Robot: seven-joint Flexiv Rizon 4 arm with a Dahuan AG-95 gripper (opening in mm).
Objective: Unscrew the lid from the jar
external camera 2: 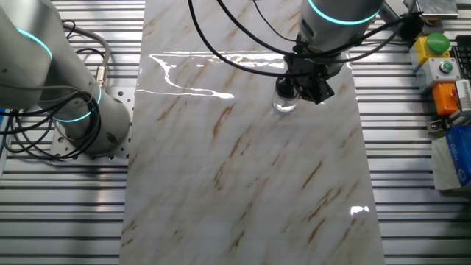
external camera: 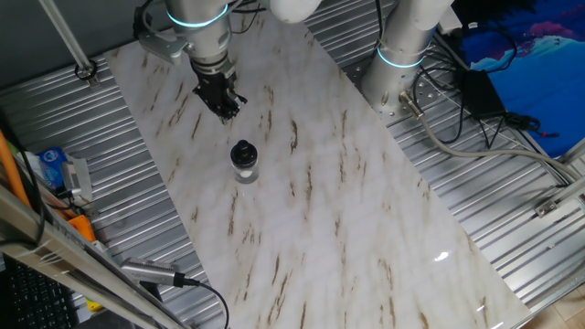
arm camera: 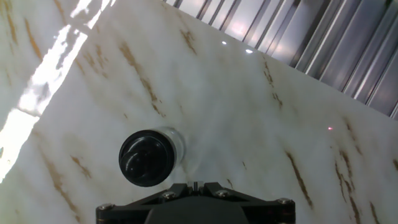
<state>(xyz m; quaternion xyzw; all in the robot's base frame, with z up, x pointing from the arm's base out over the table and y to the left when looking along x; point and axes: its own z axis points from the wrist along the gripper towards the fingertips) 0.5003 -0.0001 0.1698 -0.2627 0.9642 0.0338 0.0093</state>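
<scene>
The small clear jar (external camera: 245, 170) stands upright on the marble tabletop (external camera: 302, 210), with the glossy black lid (external camera: 243, 152) on top of it. In the hand view the lid (arm camera: 147, 158) sits low and left, with the jar body (arm camera: 176, 142) showing behind it. My gripper (external camera: 224, 102) hangs above the table beyond the jar, apart from it and empty. In the hand view my fingertips (arm camera: 196, 185) meet with only a thin slit between them, to the right of the lid. In the other fixed view the gripper (external camera 2: 314, 87) partly covers the jar (external camera 2: 284, 102).
A second robot base (external camera: 402, 55) with cables stands at the table's far right edge. Ribbed metal surrounds the marble top. A button box (external camera 2: 440, 66) and coloured items lie off the table's side.
</scene>
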